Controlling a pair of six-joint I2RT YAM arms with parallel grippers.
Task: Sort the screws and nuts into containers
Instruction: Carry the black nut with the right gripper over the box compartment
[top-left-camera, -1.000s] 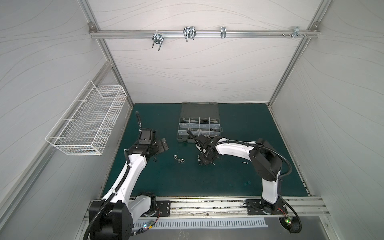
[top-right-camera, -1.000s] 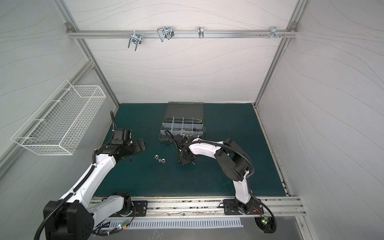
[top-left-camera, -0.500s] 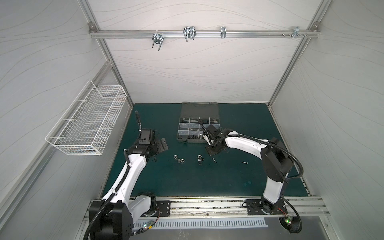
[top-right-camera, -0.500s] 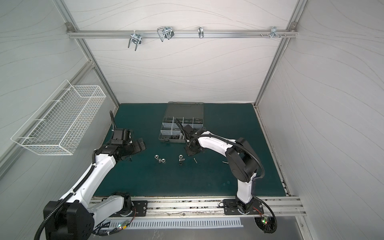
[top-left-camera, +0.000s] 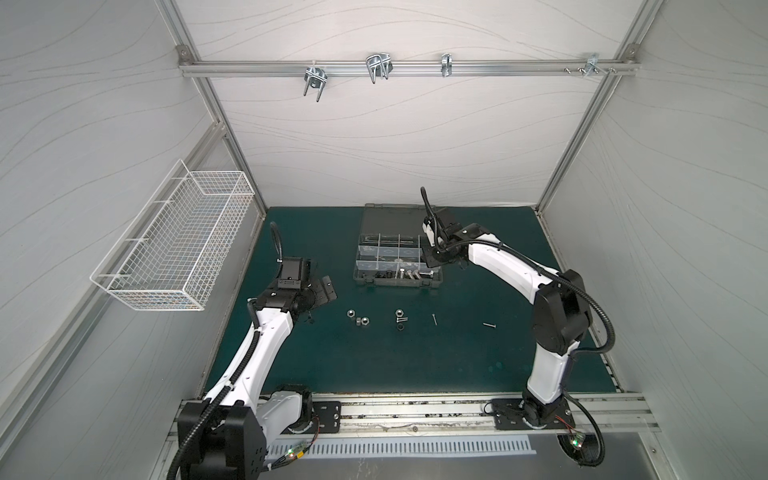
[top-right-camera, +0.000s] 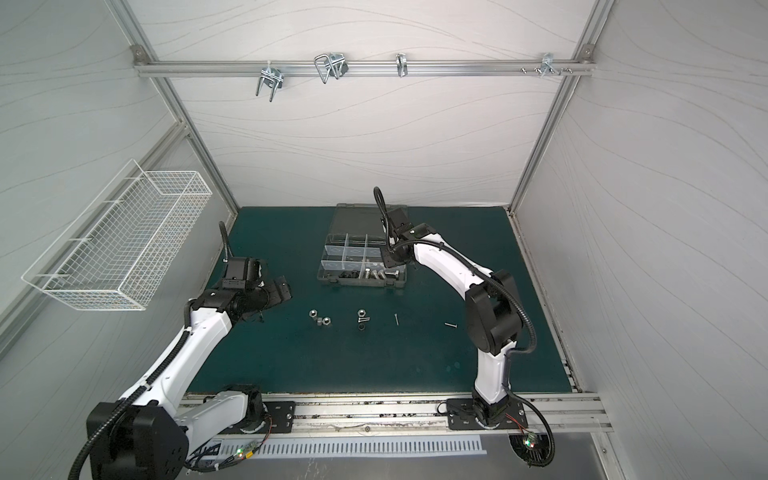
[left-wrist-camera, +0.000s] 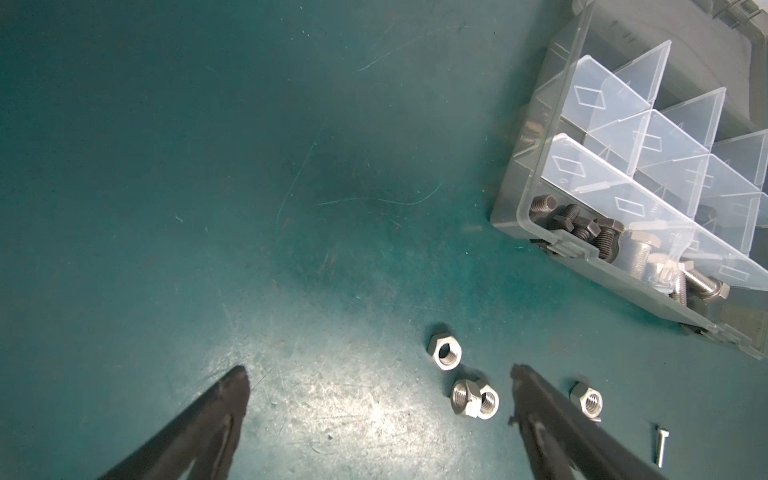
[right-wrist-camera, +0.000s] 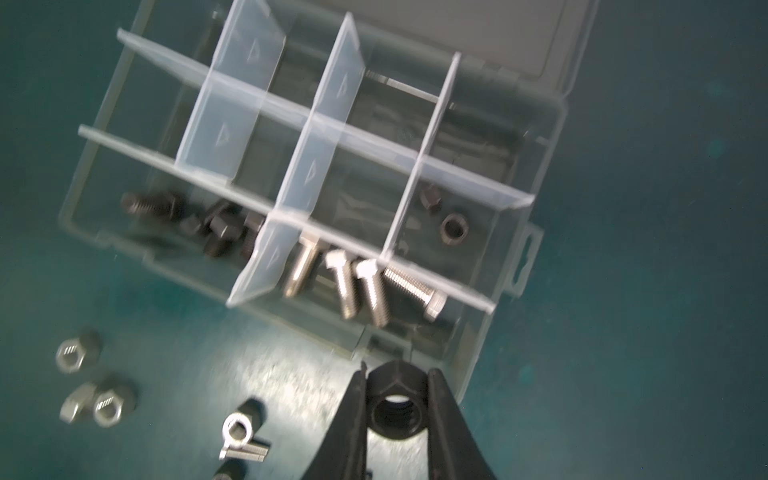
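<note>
My right gripper (right-wrist-camera: 398, 374) is shut on a black nut (right-wrist-camera: 388, 382), well above the right end of the grey organizer case (right-wrist-camera: 478, 353). In both top views this gripper (top-left-camera: 432, 259) hangs at the case's right end. In the case's containers lie black bolts (right-wrist-camera: 216, 228), silver bolts (right-wrist-camera: 345, 286) and black nuts (right-wrist-camera: 455, 228). My left gripper (left-wrist-camera: 379, 370) stands open above the mat, with silver nuts (left-wrist-camera: 473, 399) lying beyond and below its fingers. Loose nuts (top-left-camera: 361, 321) and thin screws (top-left-camera: 434, 319) lie on the green mat in front of the case (top-left-camera: 397, 284).
The case's lid (top-left-camera: 395, 216) lies open toward the back wall. A white wire basket (top-left-camera: 178, 241) hangs on the left wall. Silver hooks (top-left-camera: 378, 66) hang from the rail overhead. One thin screw (top-left-camera: 489, 325) lies apart, toward the right arm.
My right gripper has travelled from the loose parts in the middle of the mat back and right to the case's right end, staying shut. The left arm has not moved.
</note>
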